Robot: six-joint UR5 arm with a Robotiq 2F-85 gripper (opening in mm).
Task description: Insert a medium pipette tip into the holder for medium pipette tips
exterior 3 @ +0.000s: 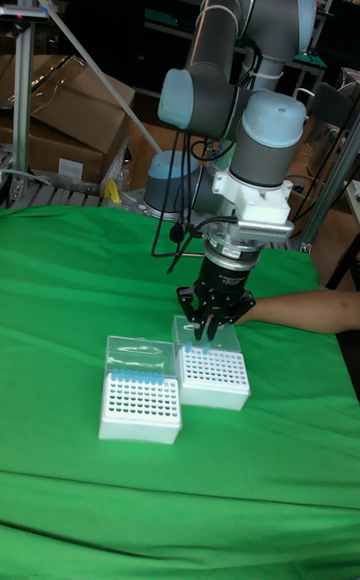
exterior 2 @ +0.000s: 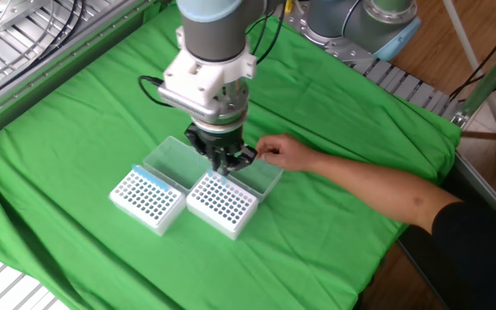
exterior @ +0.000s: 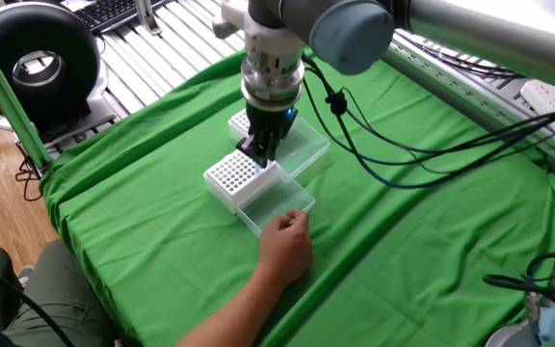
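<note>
Pipette tip [exterior 3: 204,349] hangs upright, point down, pinched in the claw [exterior 3: 209,336] over the holder [exterior 3: 213,376].

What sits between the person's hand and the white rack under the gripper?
Only that white rack's open clear plastic lid, lying flat on the green cloth; the person's hand touches its edge, seen in more than one fixed view.
</note>
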